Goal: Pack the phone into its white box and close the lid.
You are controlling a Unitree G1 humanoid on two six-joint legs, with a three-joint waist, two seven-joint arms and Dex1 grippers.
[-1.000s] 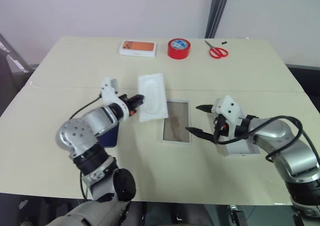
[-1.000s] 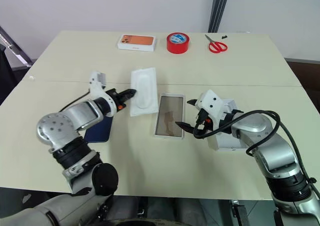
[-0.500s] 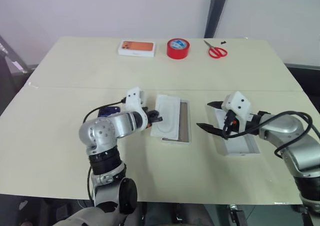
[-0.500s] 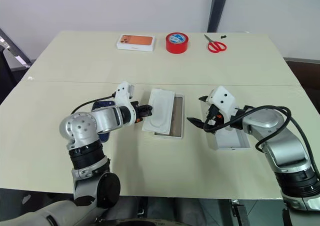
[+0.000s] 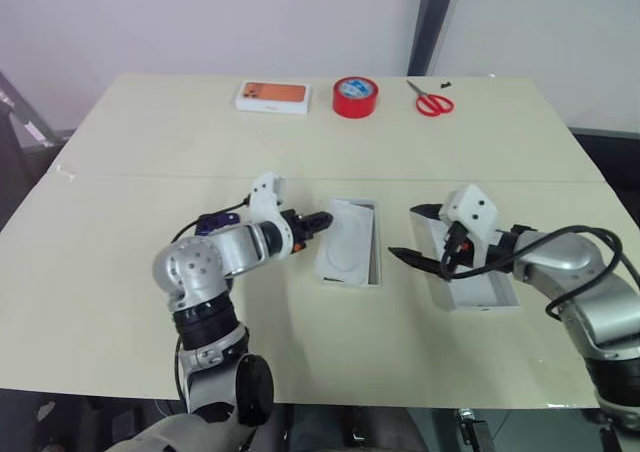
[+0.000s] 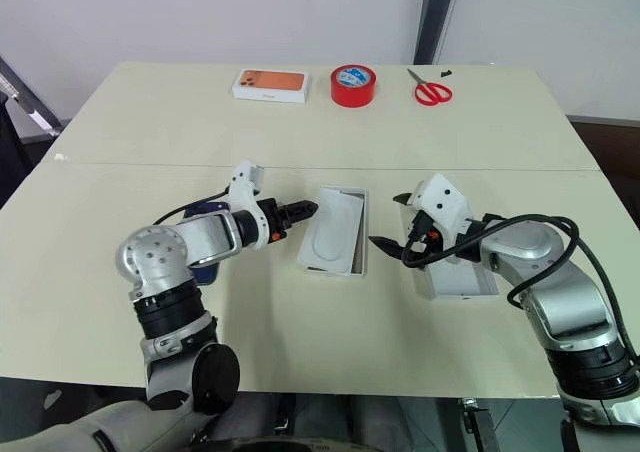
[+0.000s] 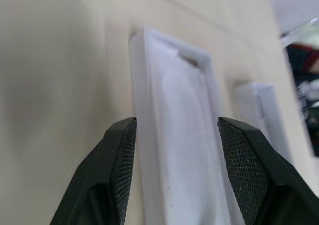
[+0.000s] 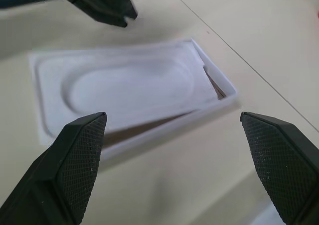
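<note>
No lettering, label or number can be read on anything lying on the table (image 5: 150,152).

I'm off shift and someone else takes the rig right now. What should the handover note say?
Left gripper: jaws open, holding nothing, beside the white box.
Right gripper: jaws open, empty, over the near-box edge of the lid.
White insert: lying tilted in the white box, with brown floor showing along one edge.
Phone: on the table, partly hidden under the left arm.
Done: nothing packed yet.
Left: put the phone in the box and fit the lid. The tilted insert probably needs seating or removing first.
</note>
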